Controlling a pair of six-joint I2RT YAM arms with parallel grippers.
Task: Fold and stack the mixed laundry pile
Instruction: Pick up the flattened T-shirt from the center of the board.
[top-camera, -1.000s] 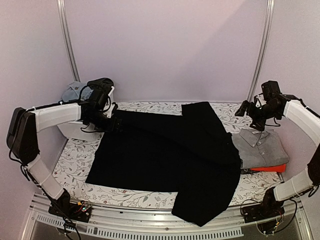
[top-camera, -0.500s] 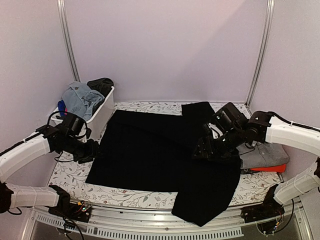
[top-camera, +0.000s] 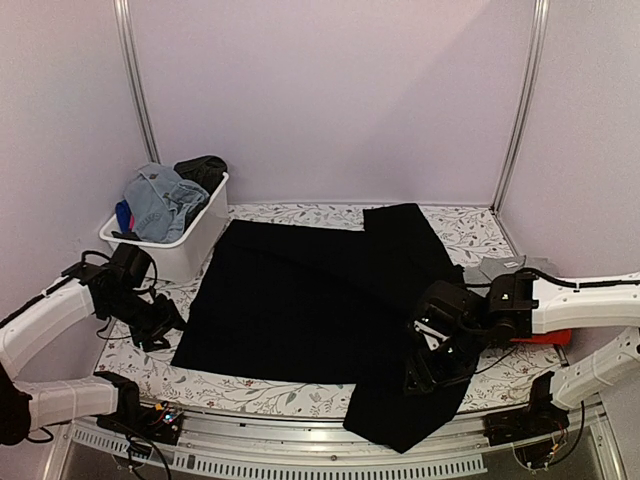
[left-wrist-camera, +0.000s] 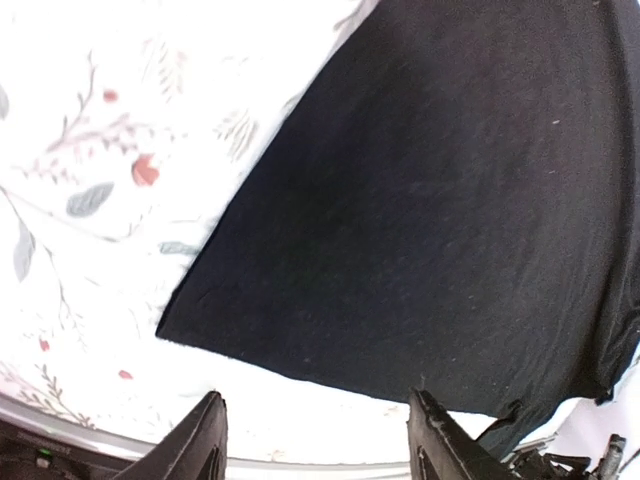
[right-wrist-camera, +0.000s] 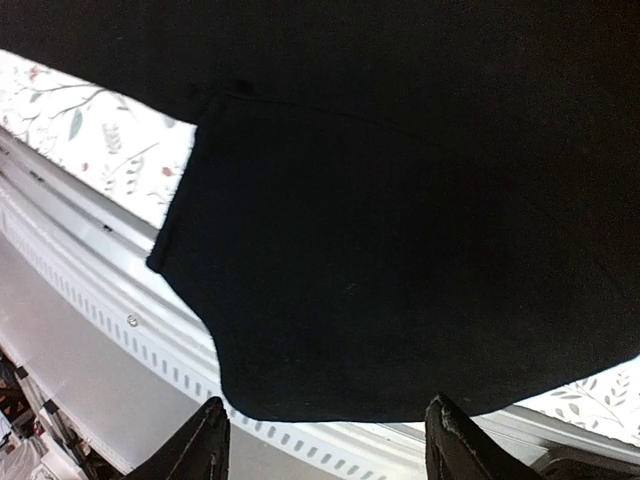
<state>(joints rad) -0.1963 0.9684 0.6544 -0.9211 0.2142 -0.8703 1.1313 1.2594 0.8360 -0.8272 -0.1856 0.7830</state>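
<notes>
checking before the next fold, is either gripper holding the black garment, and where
Nothing is held. Both jaws stand open: the left gripper hangs above the black garment's near-left corner, the right gripper above its near-right sleeve.

Garment (left-wrist-camera: 430, 200) ahead of left gripper (left-wrist-camera: 317, 420) jaws: plain black, no print. Tablecloth (left-wrist-camera: 90, 180) left of jaws: white w/ grey-green leaves, red buds. Tub (top-camera: 190, 245) white; denim (top-camera: 160, 200) lt blue. Grey shirt (top-camera: 500, 270), red shirt (top-camera: 548, 337).
</notes>
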